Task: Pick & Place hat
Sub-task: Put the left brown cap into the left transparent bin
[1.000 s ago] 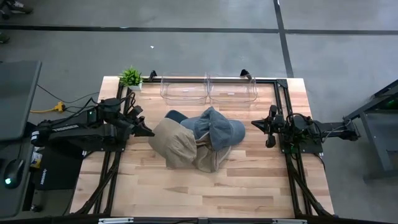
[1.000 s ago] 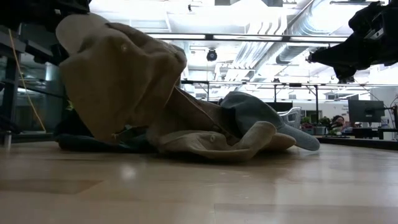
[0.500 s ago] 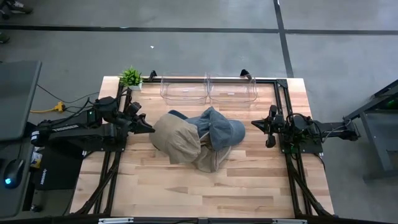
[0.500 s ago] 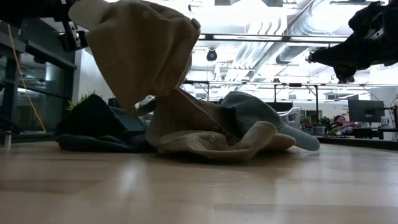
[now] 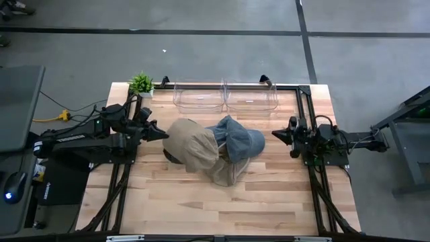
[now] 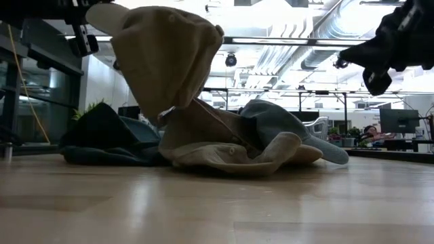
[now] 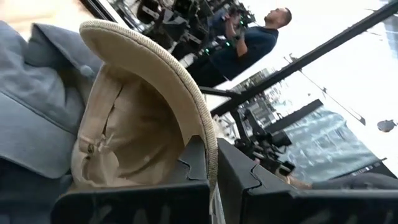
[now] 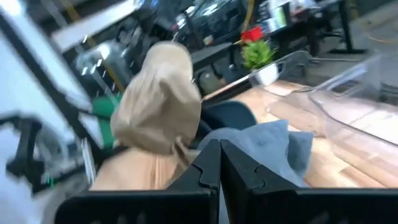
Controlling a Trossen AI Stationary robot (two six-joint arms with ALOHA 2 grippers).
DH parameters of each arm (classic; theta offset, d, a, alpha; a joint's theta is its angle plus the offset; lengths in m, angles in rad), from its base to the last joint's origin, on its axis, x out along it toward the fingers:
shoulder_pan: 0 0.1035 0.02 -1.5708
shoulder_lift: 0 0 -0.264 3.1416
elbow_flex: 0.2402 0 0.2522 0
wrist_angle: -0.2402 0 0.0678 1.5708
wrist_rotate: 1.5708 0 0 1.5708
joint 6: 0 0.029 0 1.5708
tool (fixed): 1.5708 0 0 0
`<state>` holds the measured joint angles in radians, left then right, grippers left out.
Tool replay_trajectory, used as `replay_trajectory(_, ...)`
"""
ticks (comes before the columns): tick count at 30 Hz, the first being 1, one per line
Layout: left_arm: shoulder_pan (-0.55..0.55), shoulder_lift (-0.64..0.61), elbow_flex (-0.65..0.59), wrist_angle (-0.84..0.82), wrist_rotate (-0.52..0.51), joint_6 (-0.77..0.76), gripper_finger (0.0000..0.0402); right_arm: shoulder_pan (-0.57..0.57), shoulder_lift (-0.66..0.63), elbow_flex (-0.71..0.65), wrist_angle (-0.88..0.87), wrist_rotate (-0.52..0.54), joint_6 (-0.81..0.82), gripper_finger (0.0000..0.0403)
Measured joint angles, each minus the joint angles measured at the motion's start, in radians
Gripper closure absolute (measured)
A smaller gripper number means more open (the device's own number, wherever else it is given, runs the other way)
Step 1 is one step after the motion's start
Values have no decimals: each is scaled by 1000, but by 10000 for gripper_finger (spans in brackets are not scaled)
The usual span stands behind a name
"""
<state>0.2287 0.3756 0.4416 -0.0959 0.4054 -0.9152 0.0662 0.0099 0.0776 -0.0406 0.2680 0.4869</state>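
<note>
A tan brimmed hat (image 5: 193,149) hangs from my left gripper (image 5: 162,133) above a pile of hats at the table's middle. It also shows in the low view (image 6: 166,61) and the right wrist view (image 8: 160,102). The pile holds a blue denim hat (image 5: 239,138), a second tan hat (image 6: 230,152) and a dark blue hat (image 6: 105,135), all resting on the table. My right gripper (image 5: 276,134) is shut and empty, raised to the right of the pile. My left gripper pinches the tan hat's brim at its edge (image 7: 210,163) between its two fingers. It comes at the brim from the table's left side, roughly level. The hat hangs below and beyond the fingers, crown down, its lower end (image 6: 165,114) close over the pile.
Two clear plastic bins (image 5: 199,97) (image 5: 252,97) stand side by side at the far edge. A small green plant (image 5: 141,83) is at the far left corner. A person (image 7: 252,38) stands in the room beyond the table. Bare wood lies near the front edge (image 5: 215,208).
My left gripper has risen and gone a little toward the far edge, still shut on the brim. The tan hat has been lifted off the pile's left side and now hangs higher, uncovering the dark blue hat beneath. The rest of the pile has stayed put.
</note>
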Motion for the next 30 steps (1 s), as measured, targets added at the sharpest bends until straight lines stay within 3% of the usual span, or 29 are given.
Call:
replay_trajectory(8, 0, 23, 0, 73, -47, 48, 402, 0, 135, 0, 228, 14, 165, 402)
replay_trajectory(18, 0, 71, 1, 99, -4, 105, 402, 0, 577, 4, 669, 8, 270, 400)
replay_trajectory(22, 0, 74, 1, 99, 8, 127, 402, 0, 760, 103, 715, 4, 170, 379)
replay_trajectory(26, 0, 74, 1, 101, 22, 130, 402, -1, 953, 280, 704, -38, -28, 335)
replay_trajectory(30, 0, 74, 1, 101, 61, 134, 402, -15, 1134, 498, 579, -41, -178, 285)
